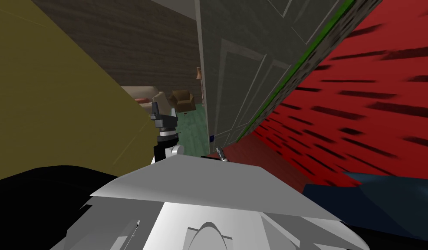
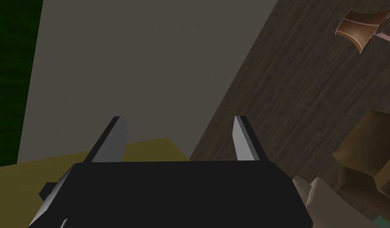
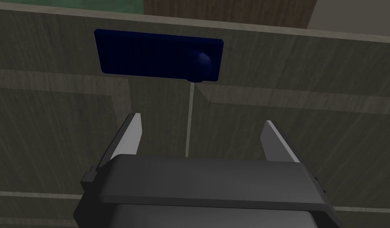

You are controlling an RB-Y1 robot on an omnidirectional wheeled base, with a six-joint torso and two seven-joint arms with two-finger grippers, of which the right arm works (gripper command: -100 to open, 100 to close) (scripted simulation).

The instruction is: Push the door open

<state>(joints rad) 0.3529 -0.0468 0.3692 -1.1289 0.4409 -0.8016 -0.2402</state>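
The door (image 1: 239,82), ajar just ahead and slightly to the right, is best pushed with the right gripper (image 3: 200,126) pressed flat on the panel beside the knob (image 3: 202,65), near the free edge, so that the open, empty jaws are not caught on the plate (image 3: 150,57). It is seen as grey and wood-grained, with raised panels and dark blue plate and knob. The left gripper (image 2: 178,122), jaws likewise apart, is held by a yellow wall (image 1: 57,100).

Brown armchair (image 1: 182,100) near green floor (image 1: 192,130); olive wall (image 1: 57,100); red streaked wall (image 1: 360,100).
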